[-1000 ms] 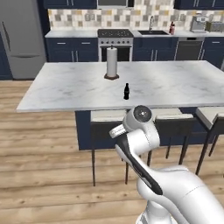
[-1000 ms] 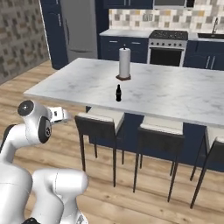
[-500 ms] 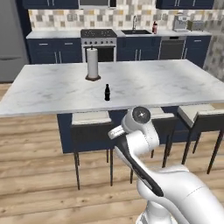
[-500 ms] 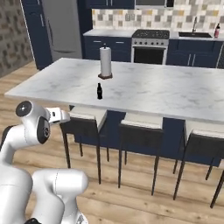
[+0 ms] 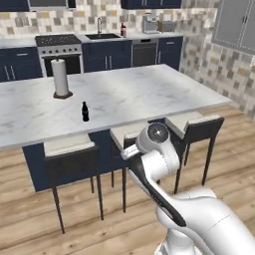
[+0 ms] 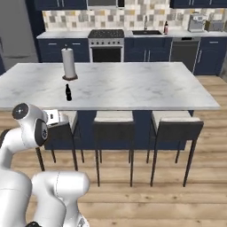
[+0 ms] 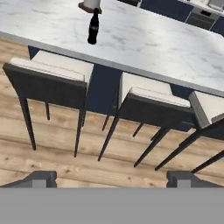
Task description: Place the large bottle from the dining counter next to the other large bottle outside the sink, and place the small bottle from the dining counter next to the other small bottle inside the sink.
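One dark bottle (image 5: pixel 84 111) (image 6: pixel 68 92) (image 7: pixel 92 26) stands upright on the white marble dining counter (image 5: pixel 149 94) (image 6: pixel 133 86), close to a paper towel roll. I cannot tell whether it is the large or the small one. Another bottle (image 5: pixel 123 30) (image 6: pixel 166 27) stands on the back counter just right of the sink (image 5: pixel 104 36) (image 6: pixel 146 32). My gripper (image 7: pixel 112 179) is open and holds nothing. It hangs low in front of the stools, well short of the counter bottle. The sink's inside is hidden.
A paper towel roll (image 5: pixel 61 78) (image 6: pixel 68 64) stands behind the counter bottle. Three stools (image 6: pixel 114 119) (image 7: pixel 148 103) line the counter's near side between me and it. A stove (image 5: pixel 59 42) sits left of the sink. Wood floor lies below.
The base has driven: the whole scene has slid left in both base views, and the counter's right end and the right wall now show. The gripper stays open.
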